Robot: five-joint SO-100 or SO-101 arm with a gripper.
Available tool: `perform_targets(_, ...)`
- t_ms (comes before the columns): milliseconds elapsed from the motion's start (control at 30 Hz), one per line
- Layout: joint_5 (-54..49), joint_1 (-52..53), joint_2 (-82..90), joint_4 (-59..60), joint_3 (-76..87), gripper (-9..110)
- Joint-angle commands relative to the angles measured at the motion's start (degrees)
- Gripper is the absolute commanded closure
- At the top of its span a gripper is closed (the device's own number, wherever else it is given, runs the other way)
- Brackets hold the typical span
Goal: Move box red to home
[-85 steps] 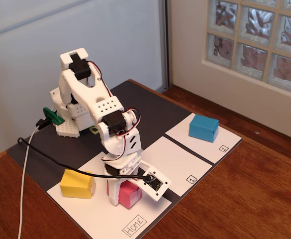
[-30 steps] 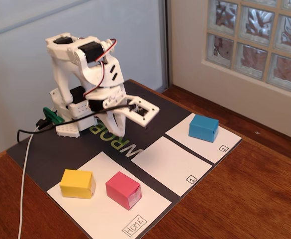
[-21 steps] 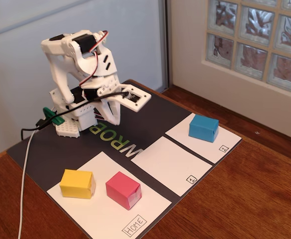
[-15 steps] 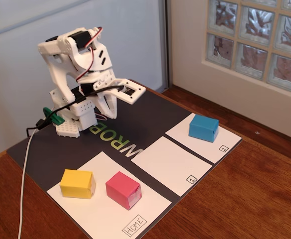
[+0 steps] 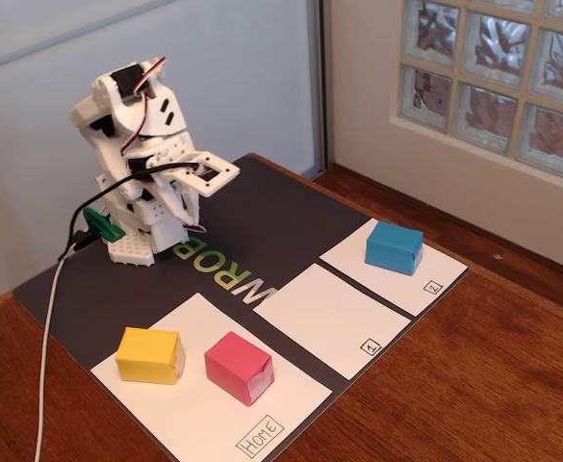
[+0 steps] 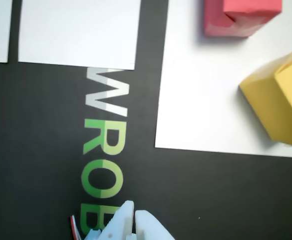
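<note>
The pinkish-red box [image 5: 239,367] sits on the large white Home sheet [image 5: 295,393], beside the yellow box [image 5: 149,355]. In the wrist view the red box [image 6: 242,17] is at the top right on that sheet [image 6: 200,95]. My gripper [image 6: 135,214] is shut and empty, at the bottom edge over the dark mat, far from the red box. In the fixed view the white arm is folded back at the mat's far left, with the gripper [image 5: 170,171] tucked in near its base.
A blue box [image 5: 394,247] sits on the white sheet numbered 2 [image 5: 425,279]. The sheet numbered 1 [image 5: 331,320] lies bare between the sheets. The yellow box [image 6: 282,97] is at the right in the wrist view. A white cable [image 5: 48,356] runs down the left.
</note>
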Motion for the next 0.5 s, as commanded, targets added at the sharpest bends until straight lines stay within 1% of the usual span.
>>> perform_targets(0,0.1,2.2,2.3,-0.6,2.4,102)
perform_targets(167,1.7,2.1,2.5,-4.7,5.0,102)
perform_targets(467,4.2,0.7,4.5,-17.9,16.6,102)
